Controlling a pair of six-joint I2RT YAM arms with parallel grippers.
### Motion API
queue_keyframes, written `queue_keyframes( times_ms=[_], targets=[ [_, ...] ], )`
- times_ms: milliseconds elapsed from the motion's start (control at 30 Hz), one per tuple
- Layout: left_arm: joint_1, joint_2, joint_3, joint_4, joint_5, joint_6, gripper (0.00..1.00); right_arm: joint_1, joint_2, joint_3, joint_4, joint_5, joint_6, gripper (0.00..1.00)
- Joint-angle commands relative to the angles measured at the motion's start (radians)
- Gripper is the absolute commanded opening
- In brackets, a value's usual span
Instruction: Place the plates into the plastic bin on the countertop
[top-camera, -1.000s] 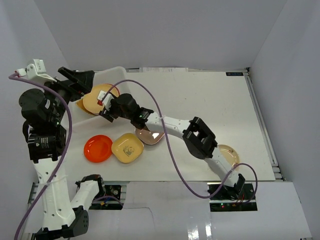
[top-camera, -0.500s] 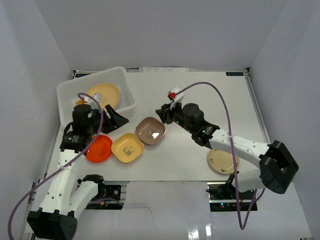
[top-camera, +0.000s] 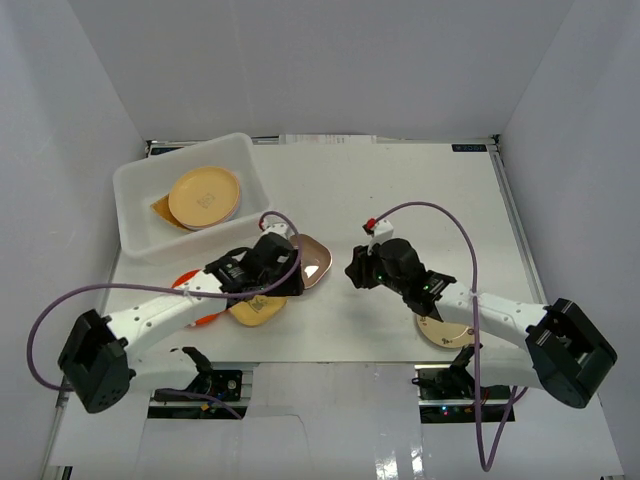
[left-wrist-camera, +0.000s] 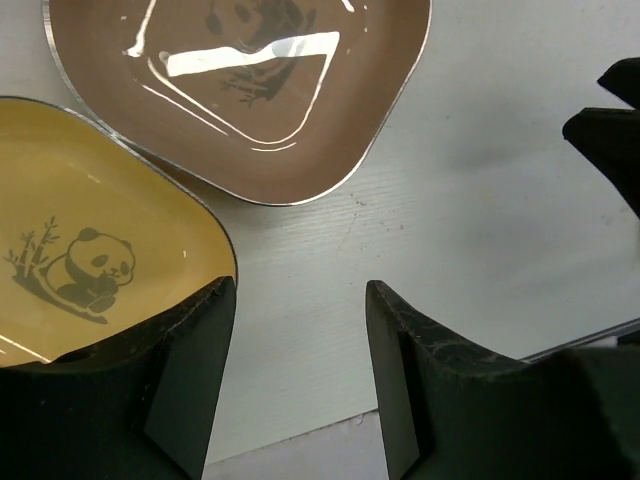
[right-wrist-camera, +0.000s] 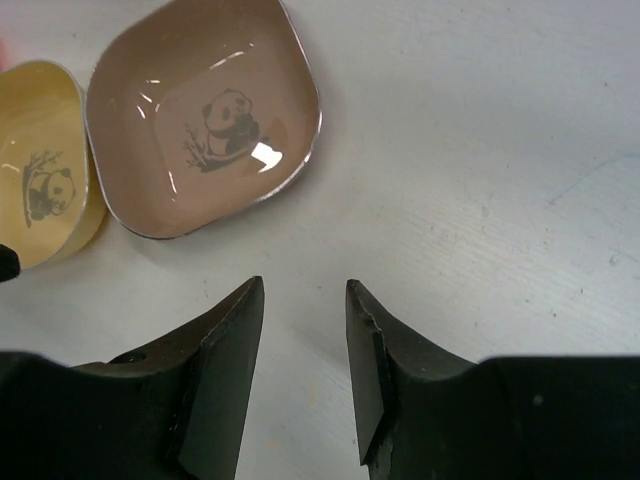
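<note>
Both arms are low over the middle of the countertop (top-camera: 420, 190), but only the left is lined up on the brown plate (top-camera: 316, 260)! The left gripper (left-wrist-camera: 300, 340) hangs with its jaws apart, only bare table between them, and one finger (left-wrist-camera: 185, 380) sits over the corner of the yellow plate (left-wrist-camera: 90, 260). The right gripper (right-wrist-camera: 300, 330) is parted too, a bit narrower and holding nothing, with the brown plate just beyond its tips. The plastic bin (top-camera: 135, 215) sits at the upper left of the overhead frame with a round orange-yellow plate (top-camera: 204, 196) already inside (maybe another beneath it, hard to read from here). The danger: two grippers this close together could clash, or shove the brown dish into the yellow one. A thin pinch on that glossy, shallow rim may also slip on the carry to the bin. A cream plate (top-camera: 445, 336) waits at lower right, under the right arm.
</note>
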Motion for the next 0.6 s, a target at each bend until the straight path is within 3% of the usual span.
queue_keyframes(
  times_ms=[0, 100, 267, 567],
  targets=[
    [-0.1, 0.072, 0.077, 0.045, -0.16, 0.026, 0.65, 0.001, -0.061, -0.041, 0.003, 0.038, 0.03, 0.44],
    [-0.151, 0.152, 0.121, 0.126, -0.186, 0.159, 0.64, -0.032, -0.145, -0.106, -0.036, 0.073, 0.053, 0.39],
    [-0.151, 0.284, 0.15, 0.218, -0.148, 0.254, 0.63, -0.091, -0.249, -0.189, -0.039, 0.046, 0.082, 0.38],
    [-0.147, 0.517, 0.273, 0.247, -0.151, 0.345, 0.59, -0.097, -0.372, -0.235, -0.047, 0.014, 0.073, 0.38]
  ],
)
